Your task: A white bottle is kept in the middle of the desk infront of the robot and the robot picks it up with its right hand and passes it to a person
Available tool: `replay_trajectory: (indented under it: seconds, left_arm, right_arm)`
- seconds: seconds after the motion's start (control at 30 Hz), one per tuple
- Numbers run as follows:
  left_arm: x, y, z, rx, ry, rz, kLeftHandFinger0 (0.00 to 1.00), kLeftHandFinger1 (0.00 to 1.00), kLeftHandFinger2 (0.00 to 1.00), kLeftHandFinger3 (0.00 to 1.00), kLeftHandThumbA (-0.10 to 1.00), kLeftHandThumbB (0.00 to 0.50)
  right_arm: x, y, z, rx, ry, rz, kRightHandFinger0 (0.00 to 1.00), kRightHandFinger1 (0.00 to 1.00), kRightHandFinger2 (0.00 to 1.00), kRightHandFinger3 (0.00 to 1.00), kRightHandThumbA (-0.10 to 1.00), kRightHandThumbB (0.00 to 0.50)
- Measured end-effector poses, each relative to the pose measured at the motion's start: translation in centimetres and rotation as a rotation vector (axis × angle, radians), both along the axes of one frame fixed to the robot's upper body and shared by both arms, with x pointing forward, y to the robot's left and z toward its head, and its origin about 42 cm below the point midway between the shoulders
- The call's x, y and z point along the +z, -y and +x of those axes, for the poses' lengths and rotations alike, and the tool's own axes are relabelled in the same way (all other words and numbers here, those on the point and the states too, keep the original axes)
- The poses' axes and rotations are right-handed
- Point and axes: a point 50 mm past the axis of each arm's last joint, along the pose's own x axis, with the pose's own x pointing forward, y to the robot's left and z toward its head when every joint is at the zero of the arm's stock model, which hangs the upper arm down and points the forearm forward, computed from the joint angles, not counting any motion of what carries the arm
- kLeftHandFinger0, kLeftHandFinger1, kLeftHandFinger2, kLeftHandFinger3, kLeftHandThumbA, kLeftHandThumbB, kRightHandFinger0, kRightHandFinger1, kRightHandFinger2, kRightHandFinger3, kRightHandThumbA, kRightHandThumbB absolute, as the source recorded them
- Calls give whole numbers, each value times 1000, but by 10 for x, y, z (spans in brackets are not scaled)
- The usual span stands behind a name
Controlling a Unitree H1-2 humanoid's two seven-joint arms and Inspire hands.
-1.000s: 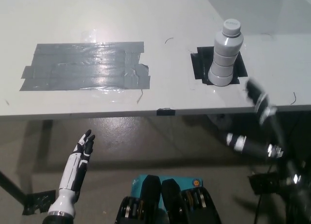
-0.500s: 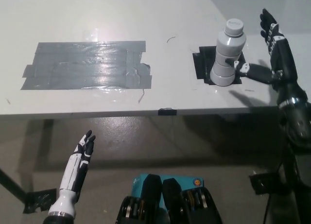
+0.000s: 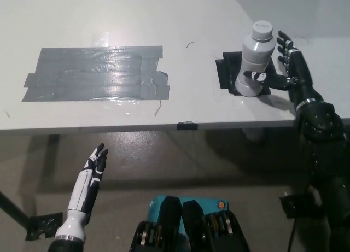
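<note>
1. Standing upright on a black tape patch point(image 3: 227, 71) on the bench point(image 3: 191, 22), the white bottle point(image 3: 254, 59) remained ungrasped.
2. Right robot hand point(image 3: 285, 66) was released, fingers spread just beside it.
3. Left robot hand point(image 3: 94, 164) hung released below the bench edge.

White desk point(image 3: 180, 22), grey tape point(image 3: 95, 74), brown floor point(image 3: 180, 170)

White left hand point(image 3: 87, 183) w/ black-tipped fingers point(image 3: 98, 153); black right hand point(image 3: 289, 69), white-marked fingers point(image 3: 260, 77).
</note>
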Motion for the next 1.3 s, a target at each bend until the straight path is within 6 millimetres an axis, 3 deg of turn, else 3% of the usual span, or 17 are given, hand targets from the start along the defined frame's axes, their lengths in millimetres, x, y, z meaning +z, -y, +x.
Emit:
replay_trajectory:
  seconds: [0.27, 0.33, 0.37, 0.43, 0.47, 0.5, 0.53, 0.57, 0.6, 0.63, 0.67, 0.73, 0.8, 1.0, 1.1, 1.3]
  left_arm:
    - [3, 1, 3, -3, 8, 0, 1000, 1000, 1000, 1000, 1000, 130]
    - [3, 1, 3, -5, 10, 3, 1000, 1000, 1000, 1000, 985, 119]
    - [3, 1, 4, -6, 11, 5, 1000, 1000, 1000, 1000, 969, 123]
    - [4, 0, 4, -7, 12, 6, 1000, 1000, 1000, 1000, 964, 121]
    - [4, 0, 4, -7, 12, 6, 1000, 1000, 1000, 1000, 964, 120]
    - [4, 0, 4, -7, 13, 6, 1000, 1000, 1000, 1000, 982, 113]
    - [4, 0, 4, -8, 13, 6, 1000, 1000, 1000, 1000, 984, 113]
    - [4, 0, 4, -9, 13, 7, 1000, 1000, 1000, 1000, 988, 98]
    - [4, 1, 4, -11, 13, 8, 1000, 1000, 1000, 1000, 989, 96]
    - [4, 1, 4, -12, 13, 8, 1000, 1000, 1000, 1000, 991, 96]
    - [5, 1, 5, -14, 15, 10, 1000, 1000, 1000, 1000, 990, 90]
    - [8, 1, 8, -16, 23, 13, 1000, 1000, 1000, 1000, 971, 59]
    - [11, 1, 12, -19, 34, 14, 1000, 1000, 1000, 1000, 983, 64]
    - [17, 3, 17, -26, 49, 15, 1000, 1000, 1000, 1000, 1000, 42]
    - [17, 2, 17, -25, 48, 17, 1000, 1000, 1000, 1000, 968, 40]
    - [17, 2, 17, -24, 49, 17, 1000, 1000, 1000, 1000, 980, 41]
  right_arm:
    - [-6, -26, 12, 34, -68, -29, 1000, 1000, 1000, 1000, 1000, 500]
    - [-9, -32, 14, 44, -86, -24, 1000, 1000, 1000, 1000, 866, 472]
    - [-12, -36, 16, 50, -105, -26, 1000, 1000, 1000, 1000, 612, 386]
    - [-15, -40, 18, 48, -136, -34, 993, 974, 1000, 1000, 567, 416]
    - [-13, -41, 21, 43, -140, -40, 531, 561, 693, 907, 376, 356]
    - [-9, -42, 23, 37, -141, -46, 27, 88, 275, 228, -81, 238]
    - [-8, -42, 26, 23, -156, -59, 5, 95, 329, 257, -96, 203]
    - [-7, -42, 27, 5, -166, -79, 53, 263, 580, 432, -100, 176]
    - [-5, -42, 29, -12, -169, -90, 60, 319, 654, 503, -100, 177]
    - [-5, -40, 29, -24, -174, -97, 154, 435, 751, 645, -100, 184]
    - [-5, -38, 30, -38, -177, -107, 159, 467, 781, 679, -100, 188]
    - [-7, -34, 29, -66, -182, -126, 144, 451, 770, 689, -100, 193]
    - [-9, -31, 29, -83, -188, -131, 186, 489, 798, 721, -100, 191]
    - [-10, -31, 28, -102, -176, -143, 99, 457, 809, 746, -100, 171]
    - [-9, -31, 29, -105, -165, -144, 4, 443, 843, 835, -100, 157]
    - [-3, -40, 30, -72, -144, -191, 41, 496, 823, 807, -100, 172]
